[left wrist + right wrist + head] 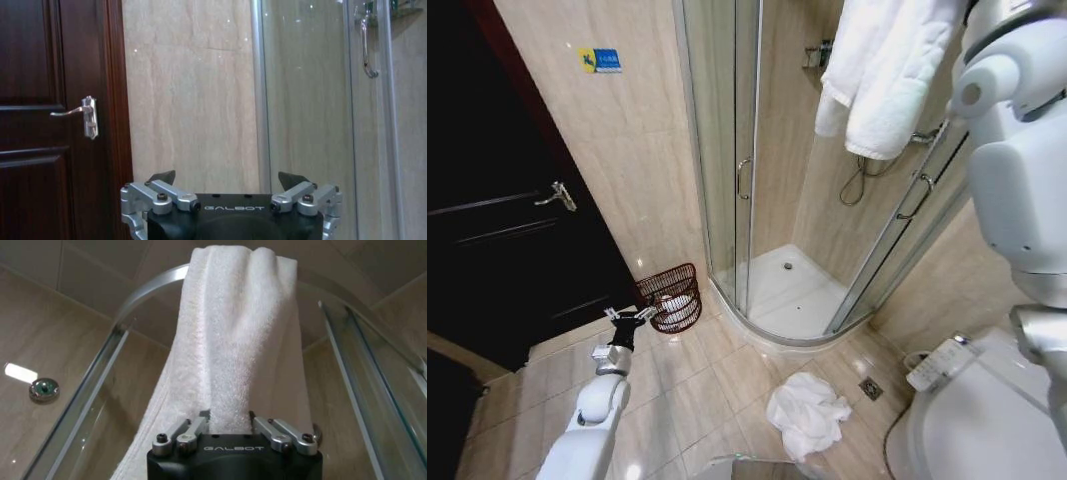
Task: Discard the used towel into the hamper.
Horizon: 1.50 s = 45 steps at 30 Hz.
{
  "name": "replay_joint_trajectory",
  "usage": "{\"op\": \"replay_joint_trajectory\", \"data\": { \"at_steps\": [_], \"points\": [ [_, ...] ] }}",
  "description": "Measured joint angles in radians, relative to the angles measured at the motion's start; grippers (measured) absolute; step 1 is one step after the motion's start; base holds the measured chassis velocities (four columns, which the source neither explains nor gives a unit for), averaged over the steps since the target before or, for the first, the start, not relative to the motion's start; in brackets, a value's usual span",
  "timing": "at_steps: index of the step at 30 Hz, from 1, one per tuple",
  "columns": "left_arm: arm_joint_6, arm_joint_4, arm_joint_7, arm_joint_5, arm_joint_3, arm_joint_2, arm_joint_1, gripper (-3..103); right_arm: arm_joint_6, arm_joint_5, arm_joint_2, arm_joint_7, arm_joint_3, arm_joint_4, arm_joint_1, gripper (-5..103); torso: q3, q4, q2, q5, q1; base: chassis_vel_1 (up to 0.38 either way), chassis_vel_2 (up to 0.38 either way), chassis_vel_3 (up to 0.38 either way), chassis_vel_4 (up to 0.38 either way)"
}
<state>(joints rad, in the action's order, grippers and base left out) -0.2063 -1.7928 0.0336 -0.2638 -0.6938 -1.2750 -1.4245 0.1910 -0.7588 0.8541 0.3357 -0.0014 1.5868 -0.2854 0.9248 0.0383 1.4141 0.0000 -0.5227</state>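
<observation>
towel (233,340) – lower end hidden in right pincer (230,421) | hamper (671,297) contents – unclear

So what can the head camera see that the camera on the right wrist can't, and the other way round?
The head view alone takes in the floor: the hamper by the wall, the open left gripper beside it, and a crumpled towel on the tiles. The right wrist view alone shows the right gripper closing on the hanging towel, close up. Both show that white towel draped over the shower rail and the glass shower enclosure.
</observation>
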Motion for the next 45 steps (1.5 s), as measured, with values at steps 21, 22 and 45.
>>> {"op": "replay_joint_trajectory", "data": {
  "at_steps": [21,22,45],
  "points": [
    [-0.014,-0.028,0.002,0.013,0.004,-0.017,-0.012,100,0.003,-0.108,-0.152,-0.015,0.104,0.145,0.202,3,0.0,0.0,0.0,-0.0001,0.0,0.0,0.0,0.0,0.0],
    [-0.014,-0.03,0.002,0.018,0.005,-0.019,-0.014,100,0.004,-0.113,-0.165,-0.015,0.122,0.163,0.238,3,0.0,0.0001,0.0,0.0,0.0,0.0,0.0,0.0,0.0],
    [-0.022,-0.082,0.002,0.068,0.019,-0.065,-0.062,100,-0.046,-0.09,-0.216,-0.044,0.554,0.46,1.013,3,0.0,0.0002,0.0,-0.0003,0.0,0.0,0.0,0.0,0.0]
  ]
}}
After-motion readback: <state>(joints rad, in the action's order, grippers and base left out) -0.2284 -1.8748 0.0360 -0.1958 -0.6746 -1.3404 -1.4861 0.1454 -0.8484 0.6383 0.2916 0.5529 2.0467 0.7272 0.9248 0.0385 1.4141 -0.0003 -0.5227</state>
